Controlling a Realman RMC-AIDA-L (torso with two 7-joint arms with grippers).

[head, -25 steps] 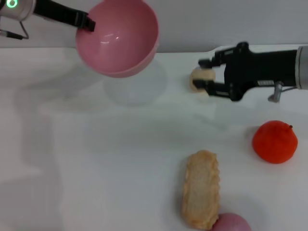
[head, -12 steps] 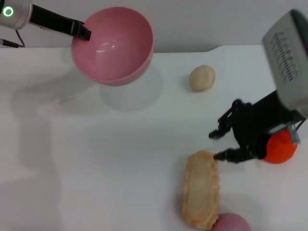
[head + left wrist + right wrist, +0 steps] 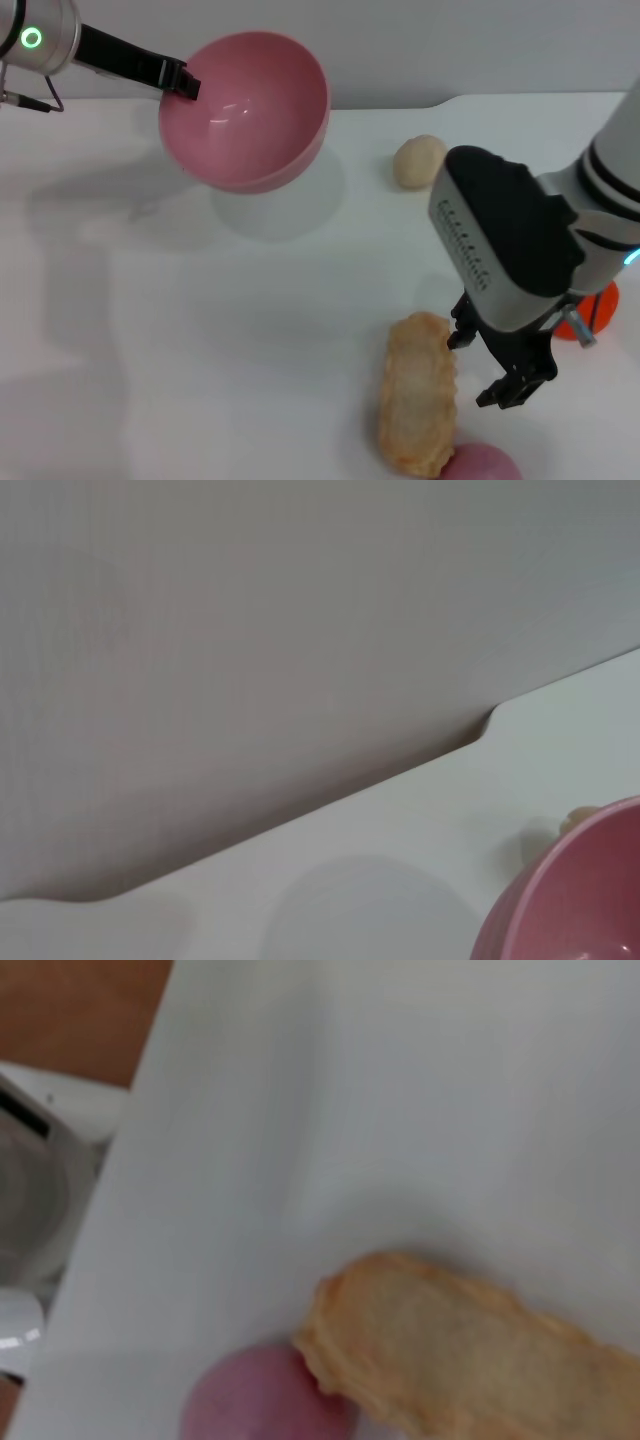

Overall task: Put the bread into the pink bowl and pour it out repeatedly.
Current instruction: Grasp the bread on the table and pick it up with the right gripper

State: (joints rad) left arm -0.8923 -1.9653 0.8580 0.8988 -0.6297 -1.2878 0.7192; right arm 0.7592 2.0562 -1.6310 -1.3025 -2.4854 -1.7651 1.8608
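Head view: the right gripper [image 3: 488, 368] hung low, just beside the bread [image 3: 417, 394], its jaws apart and clamped on nothing.
Bread: it lay flat on the white surface [image 3: 250, 350], tan underside up, one end touching a small pink rounded object [image 3: 480, 464]; the right wrist view showed the same contact.
Left gripper [image 3: 178, 75]: it was clamped on the rim of the pink bowl [image 3: 245, 108], holding it raised and tilted above the surface, well apart from the bread.
Bowl contents: none seen; the interior appeared bare.
Step in hand, as judged: the pick-up of the bread.
Advice: the jaws ought to straddle the loaf across its narrow width near mid-length, clear of the pink object, and close gently.
Bystanders: a round beige bun [image 3: 418, 161] and an orange fruit [image 3: 598, 308], partly hidden behind the right arm.
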